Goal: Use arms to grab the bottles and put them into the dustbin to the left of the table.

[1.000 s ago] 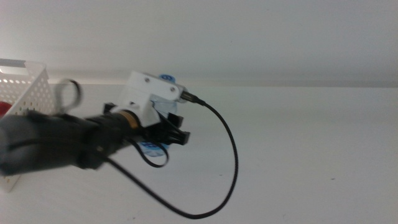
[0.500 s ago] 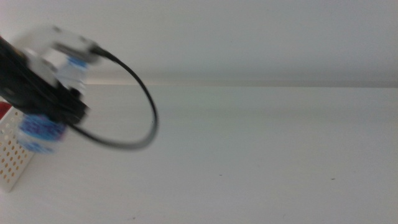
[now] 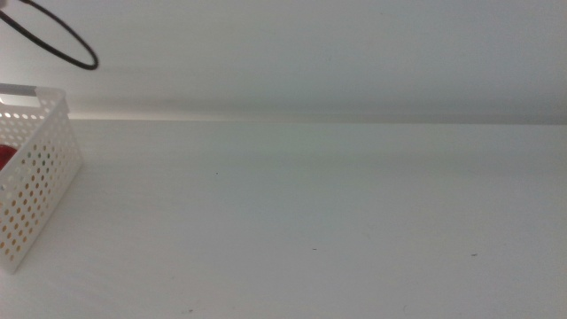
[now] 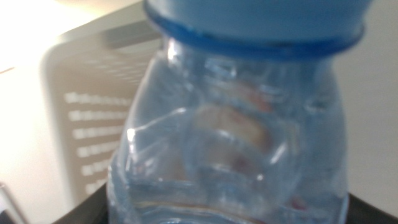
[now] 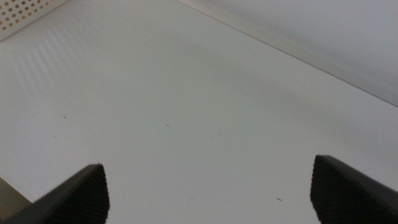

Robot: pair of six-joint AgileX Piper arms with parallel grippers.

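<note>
- The left tool (image 4: pixel 205 214) is clamped on a clear plastic water bottle with a blue cap (image 4: pixel 230 143), held upright and filling the left wrist view.
- Behind the bottle shows the white perforated plastic dustbin (image 4: pixel 93 118), so the bin appears to lie just beyond and below the load.
- In the middle view the dustbin (image 3: pixel 40 168) sits at the far left of the plain white bench (image 3: pixel 337 230); something red shows inside it.
- The right tool (image 5: pixel 208 186) hangs wide apart and empty over the bench.
</note>
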